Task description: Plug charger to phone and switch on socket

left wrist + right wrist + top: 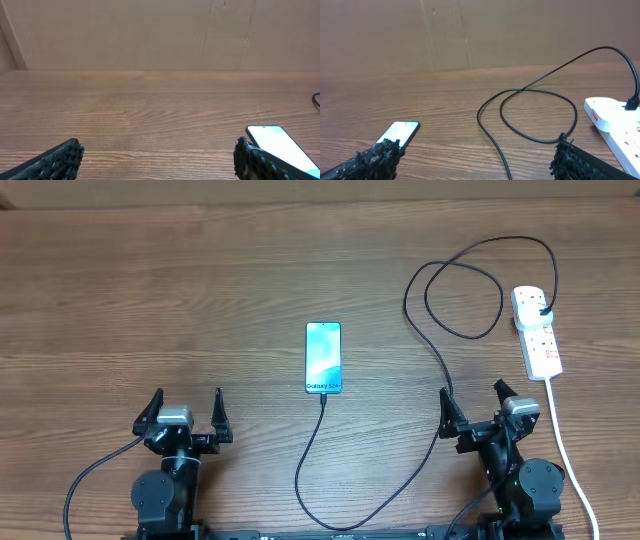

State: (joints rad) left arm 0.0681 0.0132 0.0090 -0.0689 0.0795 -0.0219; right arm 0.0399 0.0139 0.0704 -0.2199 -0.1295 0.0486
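The phone lies flat at the table's middle, teal screen up. The charger cable runs from its black plug in the socket, loops at the back right, passes under the right arm, and curves along the front edge up to the phone's near end, where its tip sits at the port. The white socket strip lies at the right. My left gripper and right gripper are open and empty near the front edge. The phone shows in the left wrist view and right wrist view; cable too, socket only in the right.
The socket's thick white cord runs down the right side past the right arm to the front edge. A plain wall stands behind the wooden table.
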